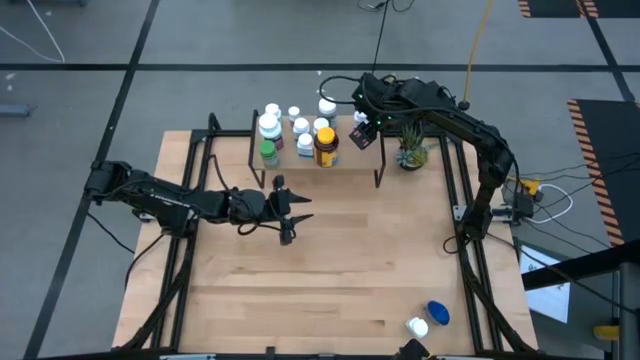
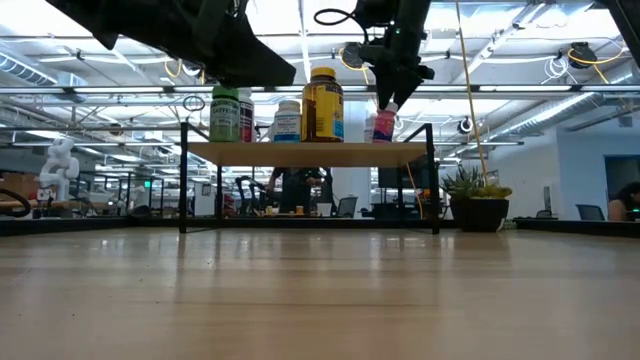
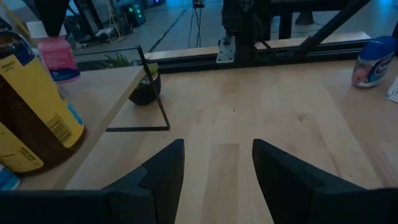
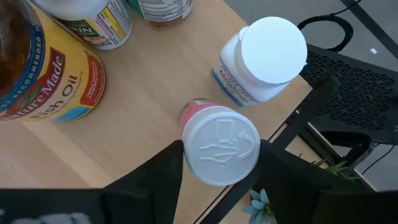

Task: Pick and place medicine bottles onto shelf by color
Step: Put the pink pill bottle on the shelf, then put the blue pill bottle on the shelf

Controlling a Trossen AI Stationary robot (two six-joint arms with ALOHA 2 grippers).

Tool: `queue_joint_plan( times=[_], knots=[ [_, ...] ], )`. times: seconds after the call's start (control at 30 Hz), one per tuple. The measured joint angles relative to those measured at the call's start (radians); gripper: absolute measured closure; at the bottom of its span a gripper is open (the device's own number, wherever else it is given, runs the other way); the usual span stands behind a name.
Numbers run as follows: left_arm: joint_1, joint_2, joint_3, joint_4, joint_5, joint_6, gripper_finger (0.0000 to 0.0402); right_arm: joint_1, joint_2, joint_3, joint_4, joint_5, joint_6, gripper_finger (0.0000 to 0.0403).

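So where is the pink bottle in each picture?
High view: pink bottle at the shelf's right end, under the right arm.
Low view: on the shelf top, right side.
Left wrist view: far behind the big amber bottle.
Right wrist view: between the jaws.
Shared landmark: the amber bottle.

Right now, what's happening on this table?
The right gripper is at the shelf, its fingers either side of a pink bottle standing near the shelf's edge beside a white-capped bottle. Several bottles already stand there, including the amber fish oil bottle. The left gripper hovers open and empty over the table. A blue-capped bottle waits.
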Motion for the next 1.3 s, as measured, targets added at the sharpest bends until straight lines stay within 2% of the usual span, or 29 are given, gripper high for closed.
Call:
queue_joint_plan(
  times=[0.27, 0.53, 0.7, 0.8, 0.87, 1.03, 1.23, 1.3],
  knots=[
    [0.0, 0.0, 0.0, 0.023, 0.001, 0.03, 0.021, -0.015, 0.0, 0.0, 0.016, -0.001, 0.03, 0.0176],
    [0.0, 0.0, 0.0, 0.045, 0.001, 0.06, 0.021, -0.007, -0.042, -0.001, 0.006, 0.044, 0.022, 0.0171],
    [0.0, 0.0, 0.0, 0.045, 0.002, 0.075, 0.021, 0.01, -0.099, 0.0, -0.138, -0.03, 0.003, 0.0181],
    [-0.001, 0.0, 0.0, 0.039, 0.002, 0.07, 0.021, 0.05, -0.132, -0.022, -0.284, 0.002, 0.041, 0.0191],
    [-0.005, 0.0, 0.0, 0.024, 0.002, 0.063, 0.0211, 0.104, -0.194, -0.098, -0.282, 0.023, 0.077, 0.0197],
    [-0.024, 0.0, 0.0, -0.005, 0.002, 0.058, 0.021, 0.313, -0.37, -0.358, -0.245, -0.012, 0.269, 0.0211],
    [-0.037, 0.0, 0.0, 0.027, 0.004, 0.056, 0.021, 0.66, -0.496, -0.622, -0.202, -0.061, 0.642, 0.0221],
    [-0.036, 0.0, 0.0, 0.043, 0.04, 0.055, 0.0211, 0.781, -0.507, -0.683, -0.154, -0.085, 0.747, 0.0222]
  ],
)
